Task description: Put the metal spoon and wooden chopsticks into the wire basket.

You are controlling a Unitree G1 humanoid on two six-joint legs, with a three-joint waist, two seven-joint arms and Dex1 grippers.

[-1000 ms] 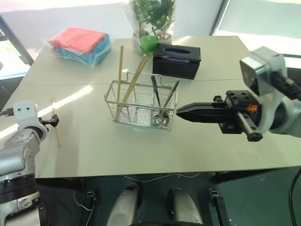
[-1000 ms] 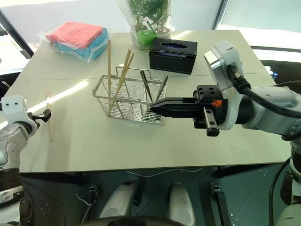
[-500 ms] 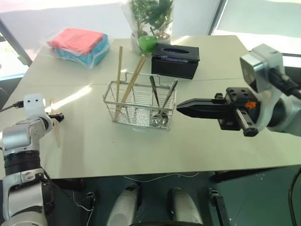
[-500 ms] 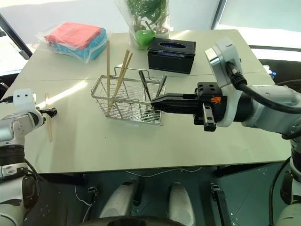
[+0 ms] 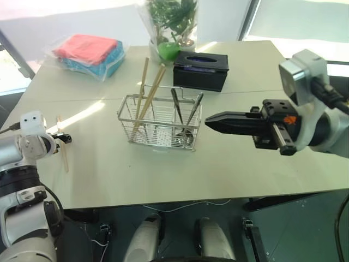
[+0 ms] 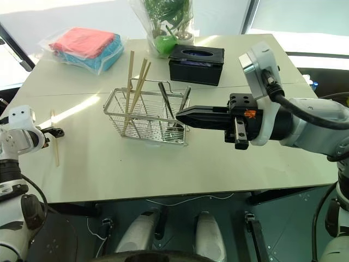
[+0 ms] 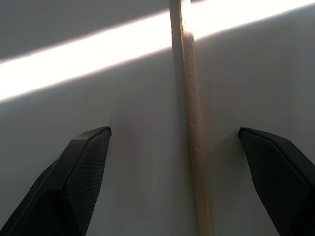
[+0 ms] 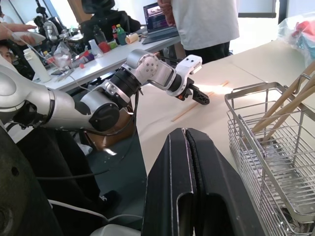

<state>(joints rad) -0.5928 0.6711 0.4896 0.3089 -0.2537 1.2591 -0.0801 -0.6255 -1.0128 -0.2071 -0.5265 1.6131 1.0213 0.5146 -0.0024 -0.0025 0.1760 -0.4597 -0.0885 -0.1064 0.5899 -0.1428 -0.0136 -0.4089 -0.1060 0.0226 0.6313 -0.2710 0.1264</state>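
Straddling a lone wooden chopstick (image 7: 193, 123) lying flat at the counter's (image 5: 163, 174) left edge, the left tool (image 5: 62, 137) stands with its fingers (image 7: 81, 162) spread wide, touching nothing. The right tool (image 5: 210, 118), at center frame, is pressed shut and empty, tip just beside the wire basket (image 5: 158, 123). Three more chopsticks (image 5: 143, 93) lean upright in the basket's left compartments; the metal spoon (image 5: 188, 123) rests in its right end. A black tissue box (image 5: 200, 70) sits behind.
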